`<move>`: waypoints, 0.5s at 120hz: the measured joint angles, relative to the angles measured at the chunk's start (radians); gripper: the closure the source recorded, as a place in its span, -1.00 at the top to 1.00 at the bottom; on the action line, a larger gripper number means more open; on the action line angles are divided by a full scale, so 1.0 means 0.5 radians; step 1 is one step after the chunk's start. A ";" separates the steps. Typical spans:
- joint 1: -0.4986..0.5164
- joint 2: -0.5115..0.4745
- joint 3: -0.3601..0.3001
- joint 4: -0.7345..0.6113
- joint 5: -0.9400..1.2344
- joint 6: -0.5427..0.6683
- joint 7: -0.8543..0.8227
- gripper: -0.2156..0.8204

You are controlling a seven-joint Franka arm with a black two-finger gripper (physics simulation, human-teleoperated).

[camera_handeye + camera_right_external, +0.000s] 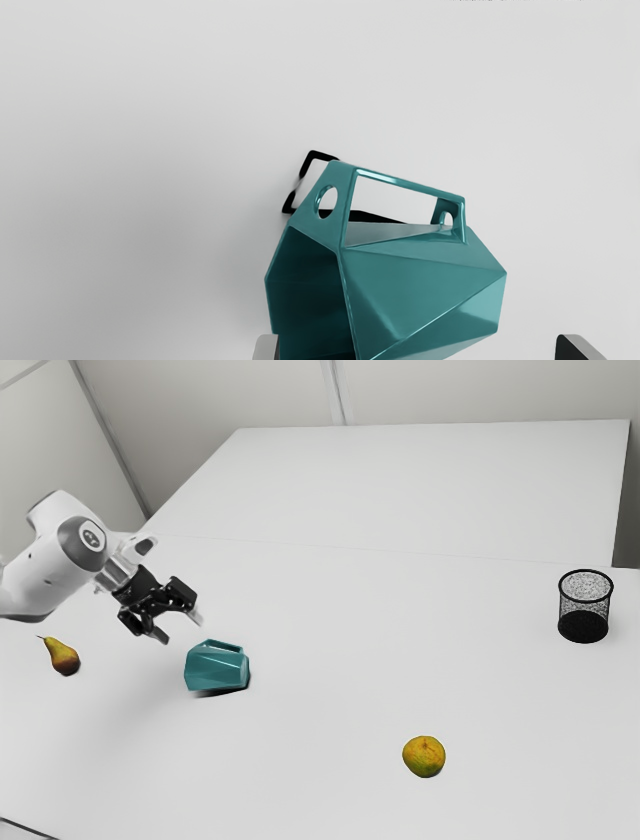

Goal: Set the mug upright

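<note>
Wrist view: black jaws, wide open and empty, hang above the glossy teal faceted mug, lying sideways, long axis roughly jaw to jaw.

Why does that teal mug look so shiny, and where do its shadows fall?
Wrist view: pale highlights run along the handle of the mug, its inside is dark, and a black shadow of the handle lies on the table; exterior view: a thin dark shadow hugs the mug's lower edge, and softer grey shading spreads over the table nearby.
</note>
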 joint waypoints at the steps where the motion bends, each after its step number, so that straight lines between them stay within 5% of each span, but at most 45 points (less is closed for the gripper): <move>1: -0.001 0.002 0.001 0.000 -0.007 0.000 0.002 0.58; 60: 0.021 0.220 0.060 0.049 -0.344 -0.228 0.209 0.58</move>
